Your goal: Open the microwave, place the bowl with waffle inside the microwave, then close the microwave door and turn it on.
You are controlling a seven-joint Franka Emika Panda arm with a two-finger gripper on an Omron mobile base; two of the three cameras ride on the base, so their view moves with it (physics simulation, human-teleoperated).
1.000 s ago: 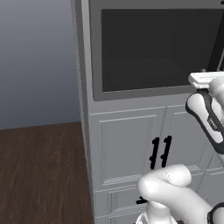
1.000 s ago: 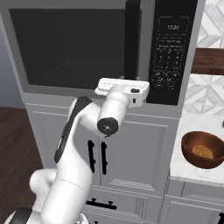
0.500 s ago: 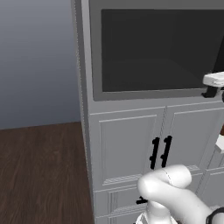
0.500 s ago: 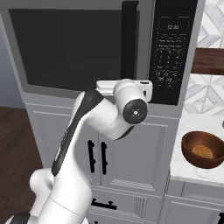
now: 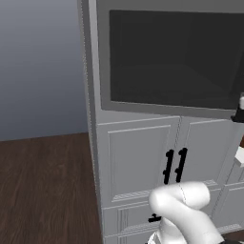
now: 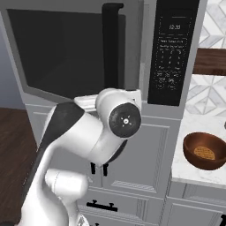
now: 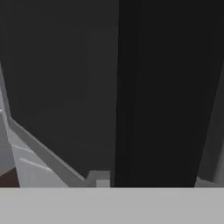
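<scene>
Microwave door [image 6: 70, 53] ajar, dark glass; brown bowl [image 6: 205, 151] with waffle on counter right.

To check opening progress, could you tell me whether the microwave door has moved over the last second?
Yes. The microwave door has swung outward, its handle leaving the control panel.

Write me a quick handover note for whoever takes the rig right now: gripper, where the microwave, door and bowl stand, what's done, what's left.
Gripper: close in front of the black door handle; open or shut cannot be told, no grip visible.
Microwave: built in above the white cabinets; microwave door is clearly ajar.
Bowl with waffle: on the counter to the right, untouched.
Done: approach to the handle.
Left: pull door open, load bowl, shut door, start.
</scene>
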